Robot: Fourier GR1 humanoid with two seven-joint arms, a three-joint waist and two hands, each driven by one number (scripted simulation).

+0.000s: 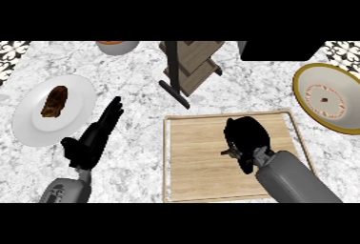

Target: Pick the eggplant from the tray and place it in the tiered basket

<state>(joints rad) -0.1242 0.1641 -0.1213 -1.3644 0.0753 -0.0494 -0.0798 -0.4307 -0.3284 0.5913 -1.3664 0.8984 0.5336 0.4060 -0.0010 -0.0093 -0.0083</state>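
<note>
My right hand (247, 137) is over the middle of the wooden tray (190, 176), fingers curled down round a dark thing. Only a small brownish stem of the eggplant (226, 153) pokes out at the hand's left side; the hand hides the rest. Whether the eggplant still touches the tray I cannot tell. The tiered basket (191, 59), wooden shelves on a black frame, stands just beyond the tray's far left corner. My left hand (88, 143) rests open left of the tray, fingers straight and pointing away from me.
A white plate (32, 126) with a brown piece of food (55, 101) lies at the far left. A gold-rimmed plate (330, 97) sits at the right edge. A bowl (117, 46) and a black block (281, 50) stand along the back.
</note>
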